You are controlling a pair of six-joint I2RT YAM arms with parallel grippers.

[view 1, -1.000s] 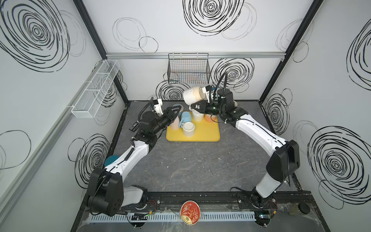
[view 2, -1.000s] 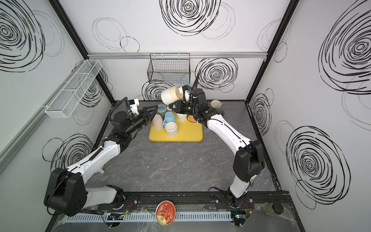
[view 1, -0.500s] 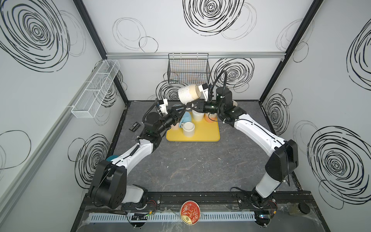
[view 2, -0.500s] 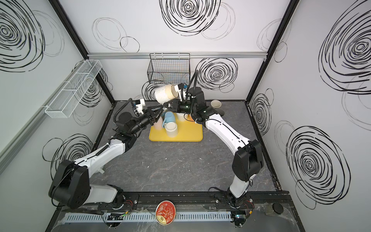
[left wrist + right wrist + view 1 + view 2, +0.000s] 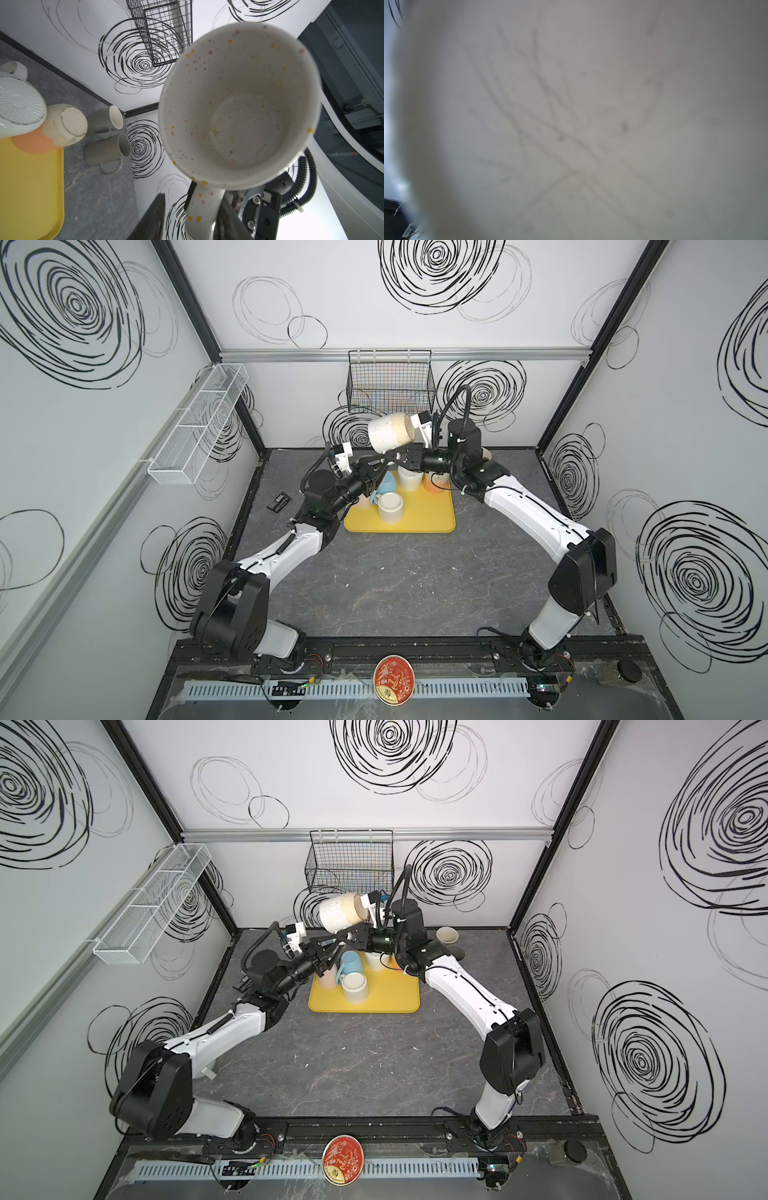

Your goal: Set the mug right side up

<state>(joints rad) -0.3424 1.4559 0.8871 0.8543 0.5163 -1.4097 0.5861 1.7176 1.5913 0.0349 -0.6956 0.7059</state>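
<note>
In a top view the mug [image 5: 390, 435] hangs sideways over the 12 o'clock edge of the yellow tray [image 5: 432, 518], base toward 3 o'clock, pinched by the pressed-together right gripper [image 5: 405, 456], while the left gripper [image 5: 380, 466] has moved mostly level, rightward to the mug's 6 o'clock. In the left wrist view its jaws, spread but narrowing, straddle the handle [image 5: 201, 212] with a gap left, so a handover seems underway; the right wrist view shows only blurred mug
</note>
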